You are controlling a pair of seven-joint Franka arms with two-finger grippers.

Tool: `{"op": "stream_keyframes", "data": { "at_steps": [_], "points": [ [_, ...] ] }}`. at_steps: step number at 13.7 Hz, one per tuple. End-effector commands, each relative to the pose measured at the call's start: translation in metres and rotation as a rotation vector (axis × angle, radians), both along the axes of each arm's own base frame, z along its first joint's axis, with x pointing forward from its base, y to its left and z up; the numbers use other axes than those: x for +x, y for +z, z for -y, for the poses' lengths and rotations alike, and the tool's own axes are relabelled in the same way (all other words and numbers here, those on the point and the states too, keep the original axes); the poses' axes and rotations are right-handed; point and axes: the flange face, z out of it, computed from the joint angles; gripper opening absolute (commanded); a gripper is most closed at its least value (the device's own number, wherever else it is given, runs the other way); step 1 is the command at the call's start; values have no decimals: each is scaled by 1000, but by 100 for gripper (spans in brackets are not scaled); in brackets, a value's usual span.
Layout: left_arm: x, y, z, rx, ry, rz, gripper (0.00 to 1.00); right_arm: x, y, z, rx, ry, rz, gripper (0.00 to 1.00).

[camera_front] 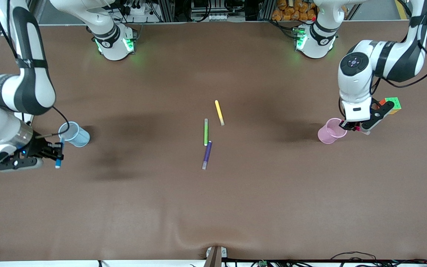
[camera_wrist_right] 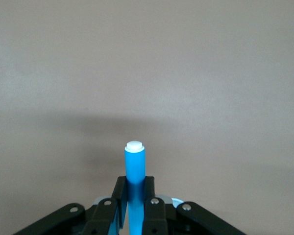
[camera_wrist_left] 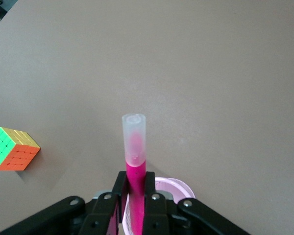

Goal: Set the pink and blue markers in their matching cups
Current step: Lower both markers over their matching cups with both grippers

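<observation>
The left end effector (camera_front: 351, 127) is clamping the pink marker (camera_wrist_left: 135, 169) slantwise at the pink cup (camera_front: 330, 131)'s rim, while the right end effector (camera_front: 58, 151) is gripping the blue marker (camera_wrist_right: 135, 178) just beside the blue cup (camera_front: 74, 134). Both markers are looking light, stiff and smooth, best pinched mid-barrel; the thin cups are likely tipping easily. No writing is readable.

This is a robotics lab, set up for recording manipulation trials. 2 white and black Franka arms stand bolted at one edge of a wide counter (camera_front: 213, 207) covered in a plain brown sheet, and green status lights glow on their bases (camera_front: 115, 42). Along that edge run aluminium framing, power strips and bundles of cable (camera_front: 217, 11). More cables trail off the counter's nearer edge, where a small camera mount (camera_front: 215, 254) sits.
</observation>
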Motion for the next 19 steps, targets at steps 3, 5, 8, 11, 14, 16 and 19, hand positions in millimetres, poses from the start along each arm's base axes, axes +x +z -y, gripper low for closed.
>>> {"op": "stream_keyframes", "data": {
  "at_steps": [3, 5, 8, 11, 14, 16, 19],
  "points": [
    [2, -17, 2, 24, 38, 48, 0, -50, -6, 32, 16, 80, 84, 0],
    [2, -24, 3, 27, 65, 61, 0, -59, -11, 35, 36, 90, 106, 0],
    [1, -29, 2, 20, 95, 68, 0, -78, -31, 39, 9, 136, 191, 0],
    [0, -39, 4, 9, 137, 72, 0, -84, -34, 41, -18, 193, 217, 0],
    [0, -45, 5, 6, 147, 67, 0, -96, -48, 45, -57, 202, 258, 0],
    [0, -50, 6, -1, 164, 69, 0, -100, -53, 45, -36, 179, 274, 0],
    [-2, -57, 13, -7, 178, 68, 0, -106, -61, 50, 6, 184, 317, 0]
  ]
}}
